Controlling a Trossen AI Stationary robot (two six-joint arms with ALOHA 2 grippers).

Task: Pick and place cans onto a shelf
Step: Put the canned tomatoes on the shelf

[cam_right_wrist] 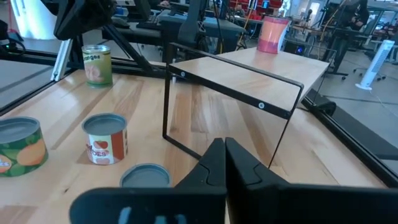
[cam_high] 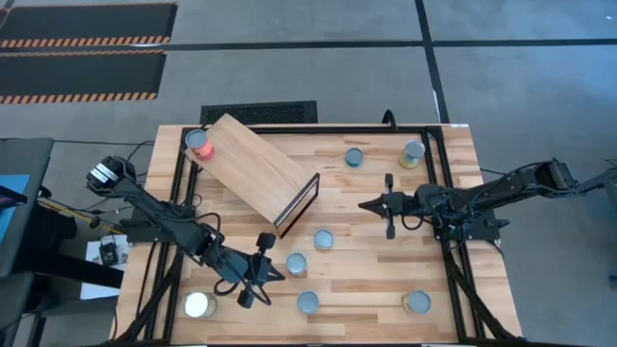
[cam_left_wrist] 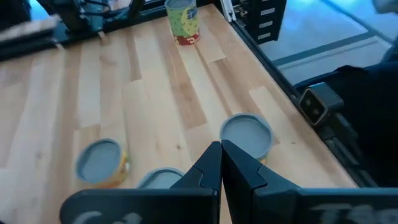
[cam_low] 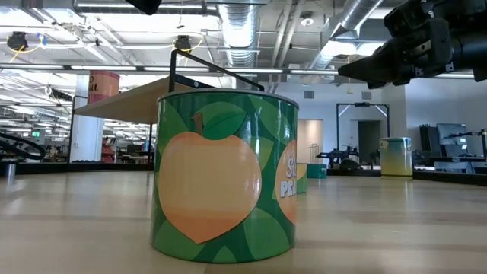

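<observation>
Wooden planks make up the tabletop (cam_high: 386, 289), with cans scattered over it. At the front left corner a white-lidded can (cam_high: 198, 305) stands alone. Just right of it the left gripper (cam_high: 262, 258) hangs over the front half of the tabletop with its fingers pressed together on nothing. Toward the back left, the shelf (cam_high: 253, 169) lies slantwise from the back left corner toward the middle, its dark-framed end panel facing the centre. One red can (cam_high: 200, 144) stands on the shelf's far left end. Right of the left gripper, three grey-lidded cans sit in the front middle: one (cam_high: 297, 263) nearest the gripper, one (cam_high: 323, 239) closer to the centre and one (cam_high: 308, 303) by the front edge. Further right, the right gripper (cam_high: 368, 204) hovers near the tabletop's middle, just right of the shelf's end panel, its fingers also closed and empty. Behind it, two cans (cam_high: 354, 157) (cam_high: 413, 153) stand near the back edge. A last can (cam_high: 416, 303) sits near the front right corner.
</observation>
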